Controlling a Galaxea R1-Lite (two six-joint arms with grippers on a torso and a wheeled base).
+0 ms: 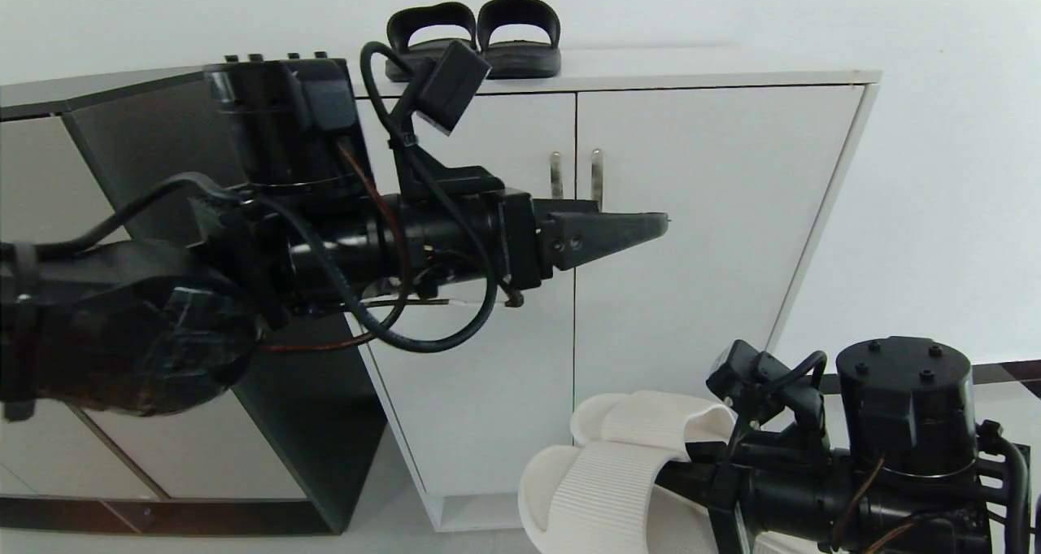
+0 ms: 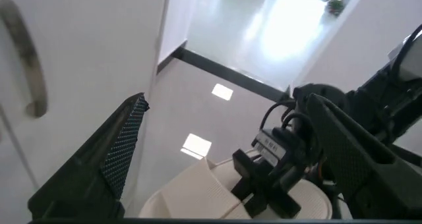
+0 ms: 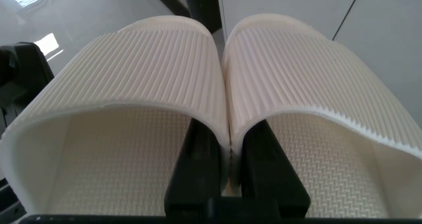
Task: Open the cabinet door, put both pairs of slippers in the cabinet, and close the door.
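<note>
— Where do we stand at the white cabinet (image 1: 699, 237)?
— Both doors are shut. Our left gripper (image 1: 630, 229) hangs just in front of the two handles (image 1: 596, 172), its fingers spread wide.
— And the slippers?
— We see the black slippers (image 1: 476, 37) side by side on the cabinet top. Our right gripper (image 3: 227, 174) is clamped on the white slippers (image 1: 618, 456), pinching their inner walls together, low before the cabinet.

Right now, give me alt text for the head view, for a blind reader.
The left gripper hovers before the handles of a closed white cabinet. Lower right, the right gripper holds white slippers; black slippers sit on its top.
</note>
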